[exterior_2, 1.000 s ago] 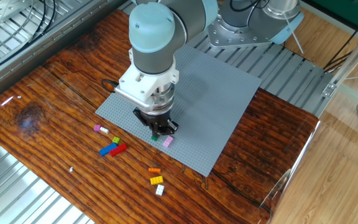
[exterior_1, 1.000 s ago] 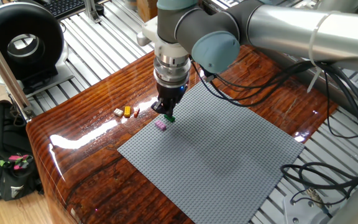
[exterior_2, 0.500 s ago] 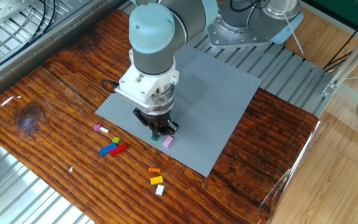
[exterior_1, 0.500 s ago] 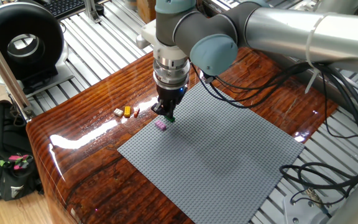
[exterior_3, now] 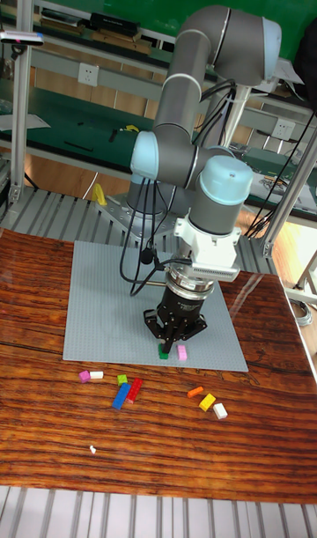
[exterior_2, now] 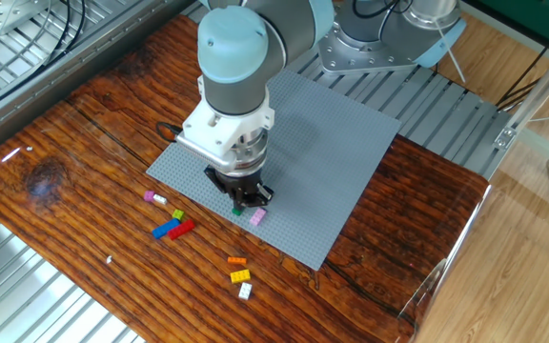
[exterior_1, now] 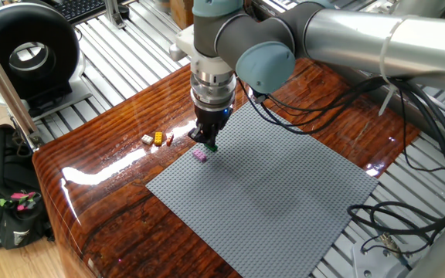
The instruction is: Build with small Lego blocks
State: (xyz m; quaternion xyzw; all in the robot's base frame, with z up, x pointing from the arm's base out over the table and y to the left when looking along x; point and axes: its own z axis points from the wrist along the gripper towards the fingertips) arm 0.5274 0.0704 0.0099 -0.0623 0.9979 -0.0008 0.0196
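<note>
Grey studded baseplate (exterior_2: 332,143) carries almost nothing so far: we see only a pink brick (exterior_2: 257,217) seated near its front edge and a green brick (exterior_3: 164,355) at the fingertips just beside it. We judge the build barely begun. The rest of the small Lego blocks wait on the wooden table (exterior_2: 84,143): a pink-and-white pair (exterior_3: 90,376), a blue, red and green cluster (exterior_2: 173,227), and an orange, yellow and white group (exterior_2: 240,274). Our arm stands nearly vertical over the plate's edge, wrist pointing straight down, with the gripper (exterior_3: 173,330) low on the studs. Its fingers appear closed on top of the green brick, pressing it, though the contact is too small to confirm.
</note>
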